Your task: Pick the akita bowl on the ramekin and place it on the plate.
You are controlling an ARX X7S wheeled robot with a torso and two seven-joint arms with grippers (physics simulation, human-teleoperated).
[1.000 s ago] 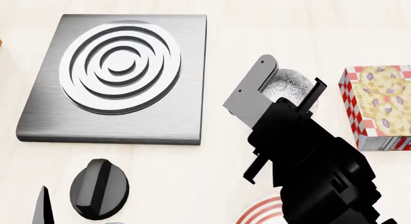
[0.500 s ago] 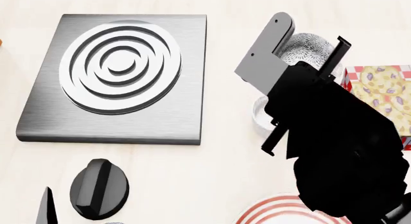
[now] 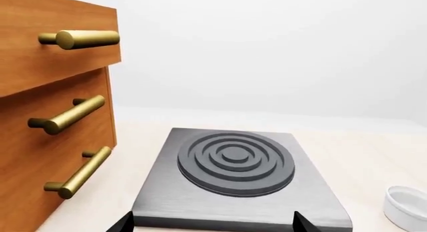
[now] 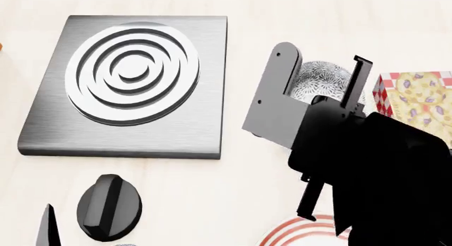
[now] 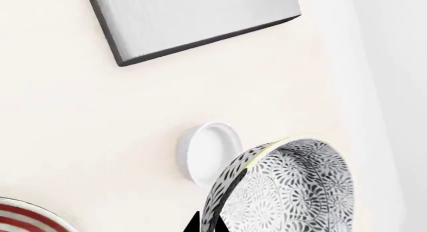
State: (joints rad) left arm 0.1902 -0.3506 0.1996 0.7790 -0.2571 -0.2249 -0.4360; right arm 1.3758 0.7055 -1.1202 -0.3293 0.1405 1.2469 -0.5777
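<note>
Right pincer grasping bowl between its fingers, lifted off ramekin, plate at 6 o'clock, left pincer state unclear

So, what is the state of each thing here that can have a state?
akita bowl: tilted, held between the right gripper fingers, off the ramekin.
ramekin: empty, on the counter.
plate: only its edge shows.
drawers: top one partly open, lower two closed.
left gripper: open, holding nothing.

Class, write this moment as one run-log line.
right gripper: shut on akita bowl | bowl: lifted off ramekin | plate: bare | left gripper: idle
</note>
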